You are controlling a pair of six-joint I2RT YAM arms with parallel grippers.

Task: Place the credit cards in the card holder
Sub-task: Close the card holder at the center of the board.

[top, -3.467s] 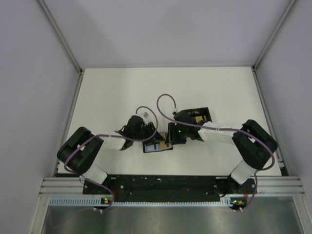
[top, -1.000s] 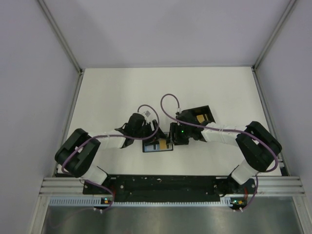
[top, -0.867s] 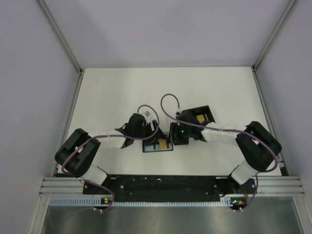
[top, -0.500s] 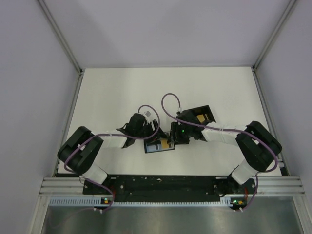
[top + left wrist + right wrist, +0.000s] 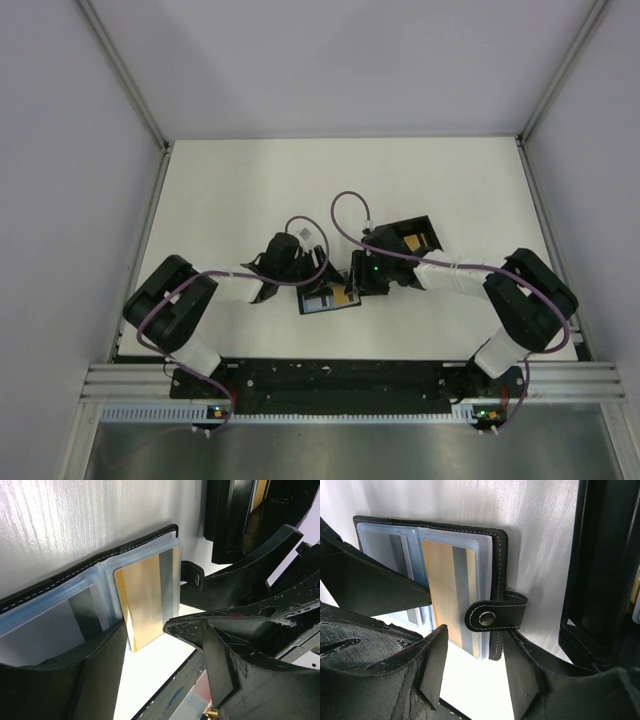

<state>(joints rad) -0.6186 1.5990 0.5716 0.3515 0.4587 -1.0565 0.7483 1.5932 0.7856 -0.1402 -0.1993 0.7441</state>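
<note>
Lying open on the white surface (image 5: 250, 190), card holder (image 5: 330, 298) sits btwn both tools, at their tips. Left tool (image 5: 145, 635): jaws wide, gold card (image 5: 145, 600) end btwn them. Right tool (image 5: 472, 642): jaws apart either side of snap strap (image 5: 495, 615), not clamped. Holder: black, stitched edge, clear glossy sleeves; card flat, rounded corners, grey stripe.
</note>
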